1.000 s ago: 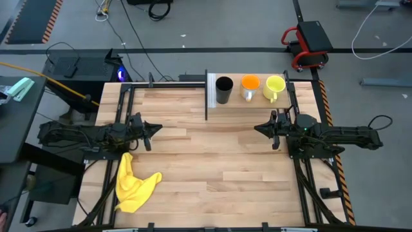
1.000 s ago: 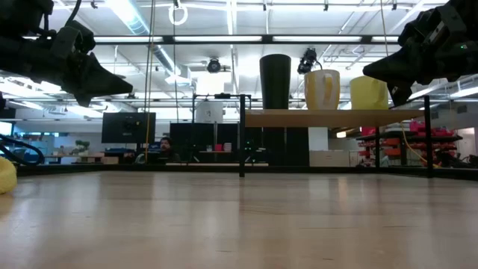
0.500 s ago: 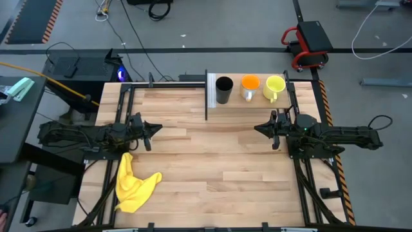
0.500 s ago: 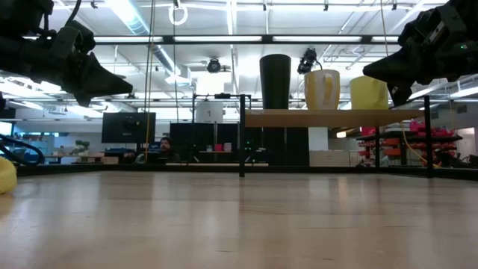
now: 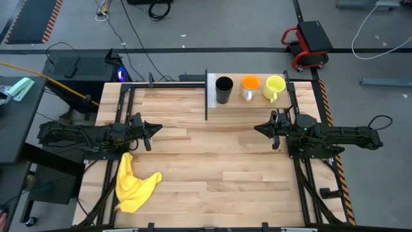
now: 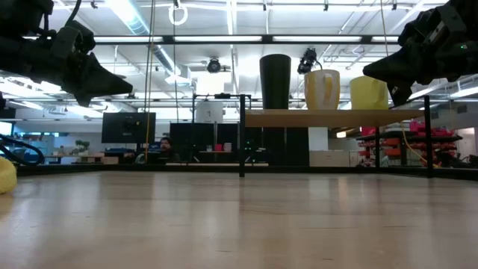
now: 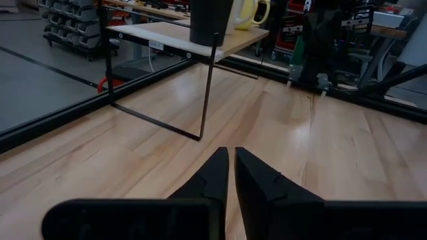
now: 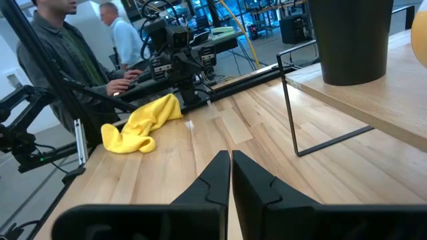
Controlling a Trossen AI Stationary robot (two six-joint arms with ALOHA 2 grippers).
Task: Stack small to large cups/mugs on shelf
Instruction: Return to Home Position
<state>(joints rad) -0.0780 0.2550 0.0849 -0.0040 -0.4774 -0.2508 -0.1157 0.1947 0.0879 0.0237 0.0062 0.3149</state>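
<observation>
Three cups stand in a row on the shelf [image 5: 248, 98] at the table's far edge: the black cup [image 5: 223, 89] at the left, the orange mug [image 5: 250, 87] in the middle, the yellow-green mug [image 5: 274, 87] at the right. The low view shows the black cup [image 6: 275, 81], the orange mug [image 6: 322, 89] and the yellow-green mug [image 6: 369, 93] resting by their bases on the board. My left gripper [image 5: 154, 127] hovers shut over the table's left side. My right gripper [image 5: 259, 128] hovers shut over the right side, nearer than the shelf.
A crumpled yellow cloth [image 5: 132, 183] lies on the table near its left near corner. The shelf's black posts [image 7: 205, 80] stand on the tabletop. Two people [image 8: 63, 47] are at a desk beyond the table's left side.
</observation>
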